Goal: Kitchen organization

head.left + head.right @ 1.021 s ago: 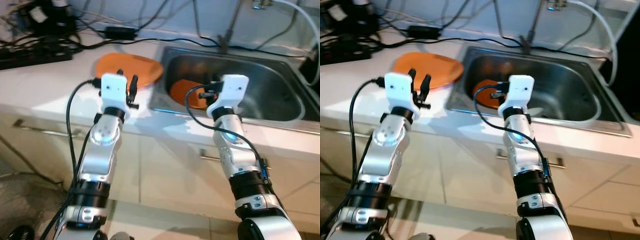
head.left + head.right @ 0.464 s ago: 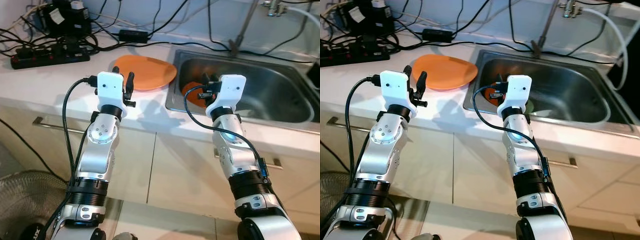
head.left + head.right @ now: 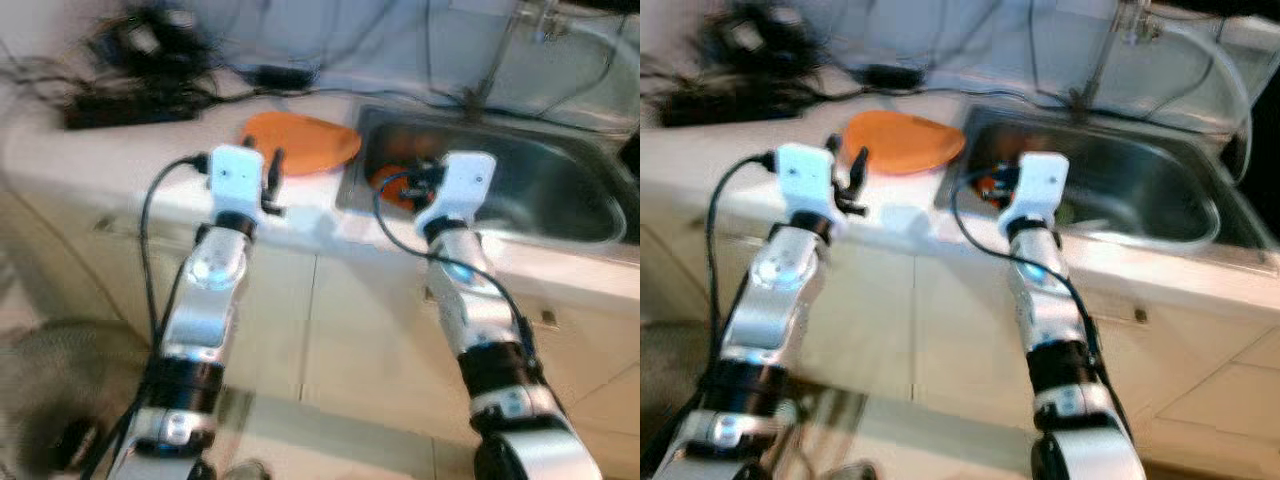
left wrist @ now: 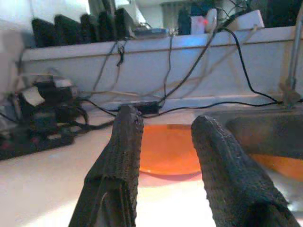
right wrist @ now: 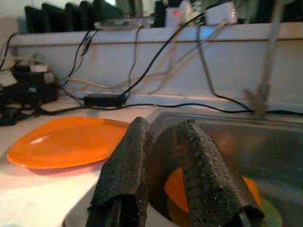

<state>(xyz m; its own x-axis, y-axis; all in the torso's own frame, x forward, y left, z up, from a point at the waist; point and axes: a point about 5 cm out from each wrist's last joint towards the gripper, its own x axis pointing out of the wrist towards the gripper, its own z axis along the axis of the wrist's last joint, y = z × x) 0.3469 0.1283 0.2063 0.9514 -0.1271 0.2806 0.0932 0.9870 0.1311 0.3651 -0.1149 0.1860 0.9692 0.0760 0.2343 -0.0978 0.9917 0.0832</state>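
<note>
A: Where is the orange plate [image 4: 171, 150] seen?
B: Flat on the white counter [image 3: 120, 150], just beside the sink [image 3: 560, 190]. A second orange dish [image 5: 213, 189], probably a plate, is seen inside the sink.
A: Claws?
B: Left claw [image 4: 165, 142] is held empty and parted before the plate; right claw [image 5: 163, 142] parted, empty, at the sink's edge.
</note>
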